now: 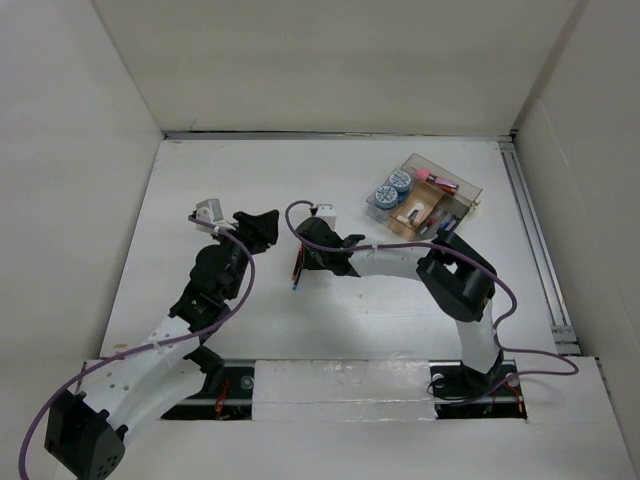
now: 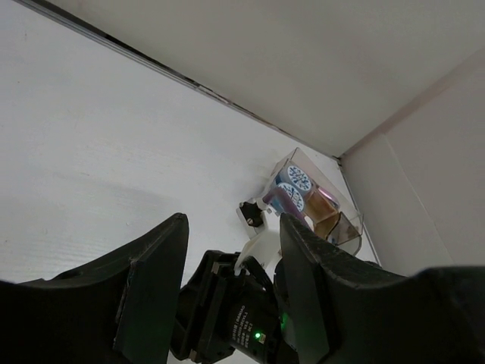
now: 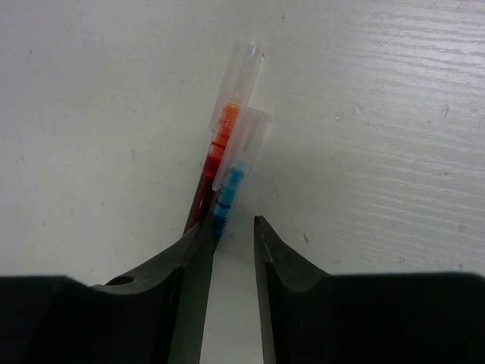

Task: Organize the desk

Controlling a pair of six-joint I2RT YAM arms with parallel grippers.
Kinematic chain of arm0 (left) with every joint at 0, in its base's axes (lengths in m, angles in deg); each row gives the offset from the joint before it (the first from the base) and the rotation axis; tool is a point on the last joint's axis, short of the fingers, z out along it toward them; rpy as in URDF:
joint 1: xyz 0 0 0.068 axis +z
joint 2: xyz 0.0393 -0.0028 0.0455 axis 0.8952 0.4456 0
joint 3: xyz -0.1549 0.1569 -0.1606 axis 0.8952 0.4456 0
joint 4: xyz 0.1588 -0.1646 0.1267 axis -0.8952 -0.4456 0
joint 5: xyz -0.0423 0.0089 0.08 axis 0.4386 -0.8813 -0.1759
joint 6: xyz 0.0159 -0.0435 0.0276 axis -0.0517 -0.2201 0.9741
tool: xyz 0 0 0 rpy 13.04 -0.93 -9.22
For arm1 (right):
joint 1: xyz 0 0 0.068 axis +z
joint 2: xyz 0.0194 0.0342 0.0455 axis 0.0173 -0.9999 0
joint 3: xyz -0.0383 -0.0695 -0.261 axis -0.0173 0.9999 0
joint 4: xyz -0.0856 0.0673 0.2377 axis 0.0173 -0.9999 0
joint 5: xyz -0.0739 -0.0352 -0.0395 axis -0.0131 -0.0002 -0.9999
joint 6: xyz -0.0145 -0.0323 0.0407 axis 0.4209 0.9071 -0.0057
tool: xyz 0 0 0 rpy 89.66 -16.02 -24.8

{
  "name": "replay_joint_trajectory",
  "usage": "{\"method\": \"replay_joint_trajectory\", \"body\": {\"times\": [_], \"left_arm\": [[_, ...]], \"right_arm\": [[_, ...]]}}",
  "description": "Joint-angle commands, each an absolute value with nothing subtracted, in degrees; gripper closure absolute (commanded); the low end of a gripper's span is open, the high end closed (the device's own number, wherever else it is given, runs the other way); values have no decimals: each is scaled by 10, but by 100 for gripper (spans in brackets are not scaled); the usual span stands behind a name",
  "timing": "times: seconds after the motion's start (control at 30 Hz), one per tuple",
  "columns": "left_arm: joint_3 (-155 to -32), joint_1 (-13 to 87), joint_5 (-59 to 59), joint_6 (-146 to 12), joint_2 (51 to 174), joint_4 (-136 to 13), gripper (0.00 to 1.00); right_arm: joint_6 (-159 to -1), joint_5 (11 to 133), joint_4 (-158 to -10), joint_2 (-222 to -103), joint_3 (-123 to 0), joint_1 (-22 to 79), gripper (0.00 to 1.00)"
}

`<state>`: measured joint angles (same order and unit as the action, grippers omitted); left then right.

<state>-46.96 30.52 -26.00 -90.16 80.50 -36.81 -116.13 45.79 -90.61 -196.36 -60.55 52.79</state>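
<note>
The right pincer [image 3: 232, 227], narrowly parted and empty, hangs over the orange pen [image 3: 222, 130] and blue pen [image 3: 229, 186] lying paired on the bench [image 1: 380, 310], probably lining up a grab; the left pincer [image 2: 233, 224] gapes released, standing clear.

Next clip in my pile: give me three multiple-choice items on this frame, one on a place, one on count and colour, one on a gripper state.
1. Where on the desk is the clear tray? A far right; B near left; C centre.
2. Which pens lie at the right gripper? A one green; B one orange, one blue; C three black.
3. The left gripper is: A open, empty; B shut on a pen; C shut on the tray.
Key: 1 A, the top view shows it near the far-right corner; 2 B, the right wrist view shows two clear-capped pens; 3 A, its fingers stand wide apart, nothing held.
</note>
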Motion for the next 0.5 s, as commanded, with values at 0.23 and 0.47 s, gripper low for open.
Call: {"method": "replay_joint_trajectory", "body": {"times": [0.23, 0.47], "left_arm": [[-422, 304, -347, -935, 705, -355, 51], [-422, 304, -350, -936, 704, -353, 49]], "right_arm": [[-1168, 462, -929, -2002, -644, 534, 69], [-1168, 423, -954, -2003, -651, 534, 74]]}}
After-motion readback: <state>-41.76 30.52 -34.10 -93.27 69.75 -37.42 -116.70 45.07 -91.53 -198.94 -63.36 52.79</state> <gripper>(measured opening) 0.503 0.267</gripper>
